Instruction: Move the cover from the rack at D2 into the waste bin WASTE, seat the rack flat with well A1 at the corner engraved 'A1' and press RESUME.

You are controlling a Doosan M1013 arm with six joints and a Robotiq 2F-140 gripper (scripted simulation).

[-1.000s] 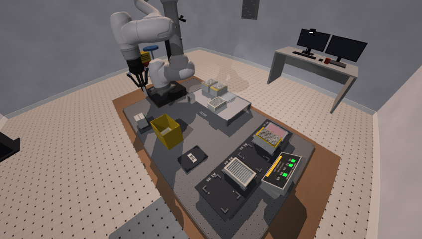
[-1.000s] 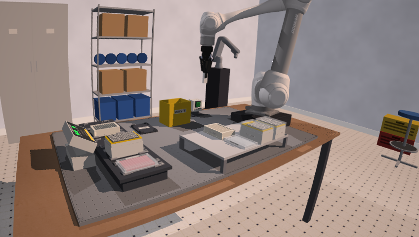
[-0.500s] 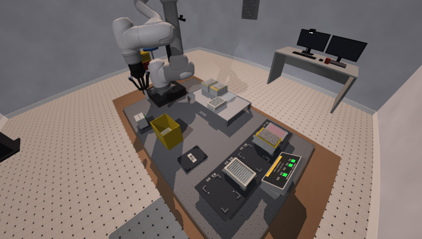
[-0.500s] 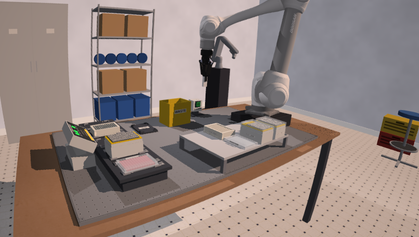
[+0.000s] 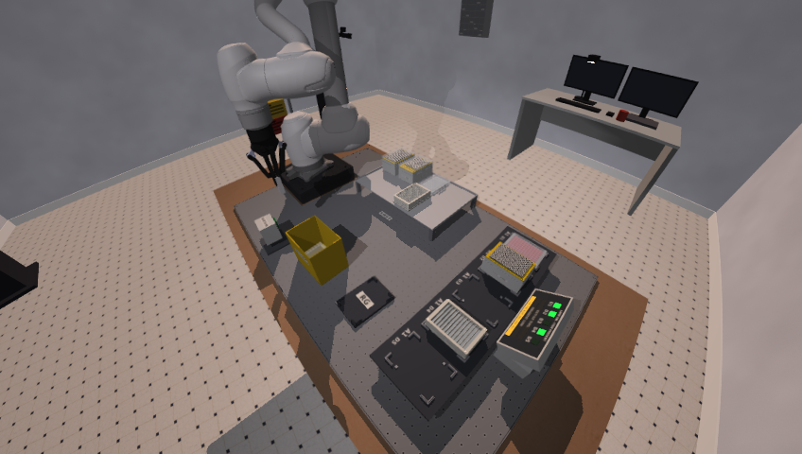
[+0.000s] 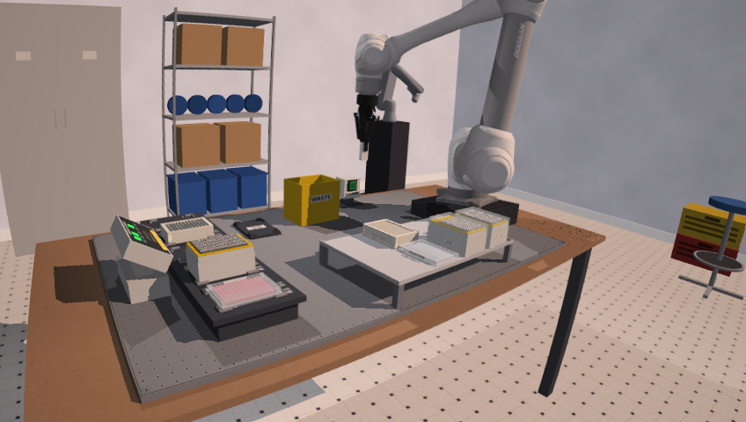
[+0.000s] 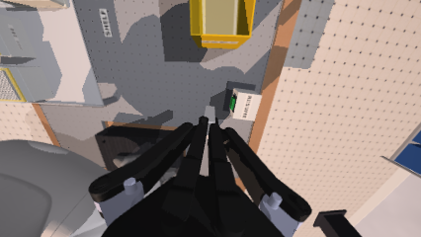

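Observation:
The tip rack at D2 [image 5: 509,263] stands on the black deck with its tips bare and a yellow band round its top; it has no cover on it and looks level, as the exterior view [image 6: 219,254] also shows. The yellow WASTE bin [image 5: 320,253] stands upright with a pale flat piece [image 5: 315,247] lying inside it. My gripper [image 5: 274,175] [image 6: 362,151] is shut and empty. It hangs high above the table's far corner, over the small box with the green key [image 7: 244,104].
The pink plate at D1 [image 5: 526,247] and the reservoir at D4 [image 5: 456,325] lie open on the deck. The panel [image 5: 537,328] shows green lights and an orange strip. The RG nest [image 5: 360,304] lies mid-table. The shelf [image 5: 422,194] carries racks and a plate.

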